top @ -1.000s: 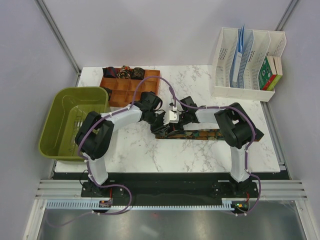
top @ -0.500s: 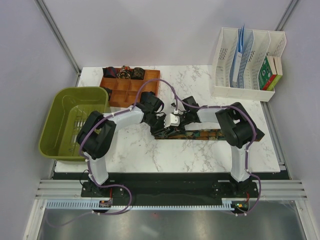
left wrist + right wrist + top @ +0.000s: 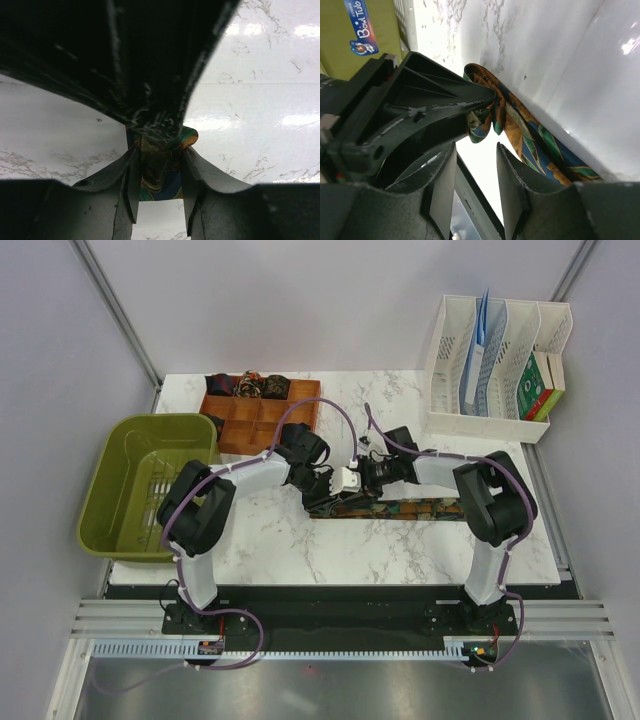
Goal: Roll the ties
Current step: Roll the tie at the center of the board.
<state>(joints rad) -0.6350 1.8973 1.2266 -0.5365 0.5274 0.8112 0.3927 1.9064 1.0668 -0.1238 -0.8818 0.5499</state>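
Since a second ago the right gripper [image 3: 476, 150] has let go and pulled back; its jaws stand spread with nothing between them. The left gripper [image 3: 160, 155] pinches the folded end of the patterned tie [image 3: 530, 137] between its jaws, probably so the started roll cannot spring open. The rest of the strip trails flat on the table [image 3: 400, 400], just ahead of the right jaws and off to one side

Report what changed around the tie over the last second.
The right gripper opened, letting go of the patterned tie, and its arm drew back to the right. The left gripper kept its clamp on the tie's rolled end and barely shifted. The tie's flat length, the wooden tray and the green tub stayed put.
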